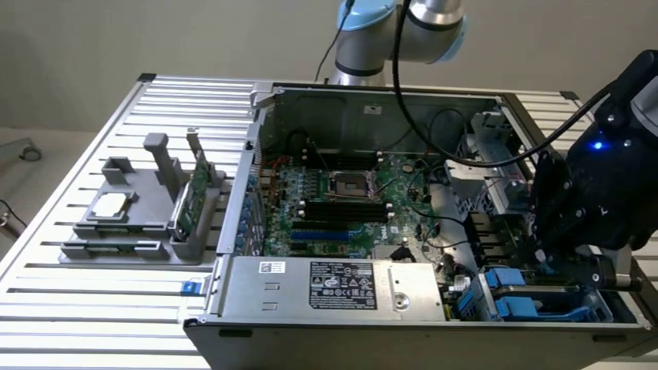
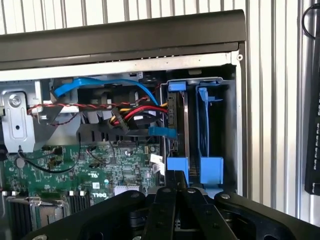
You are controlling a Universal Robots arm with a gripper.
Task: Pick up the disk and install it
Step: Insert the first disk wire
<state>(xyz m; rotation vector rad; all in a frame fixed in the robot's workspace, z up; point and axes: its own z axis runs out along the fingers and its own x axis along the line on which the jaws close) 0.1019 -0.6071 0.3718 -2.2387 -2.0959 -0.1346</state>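
Gripper (image 2: pixel 176 192), nearest the lens, clenched at blue rail end of disk (image 2: pixel 178 125), standing on edge in drive bay (image 2: pixel 235 125) at case (image 1: pixel 411 327) corner; judged heavy, rigid, shock-sensitive, best gripped by rails.

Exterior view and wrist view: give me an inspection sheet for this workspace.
Surface: slatted table carrying an open case.
Job's things: disk on edge in the case's drive bay, blue rails showing.
Clutter: grey holder with chip and green card.
Grippers: gripper shut, at the disk's blue end; hold unclear.
Cables: blue cable and red wires beside the bay.
Surroundings: plain wall.
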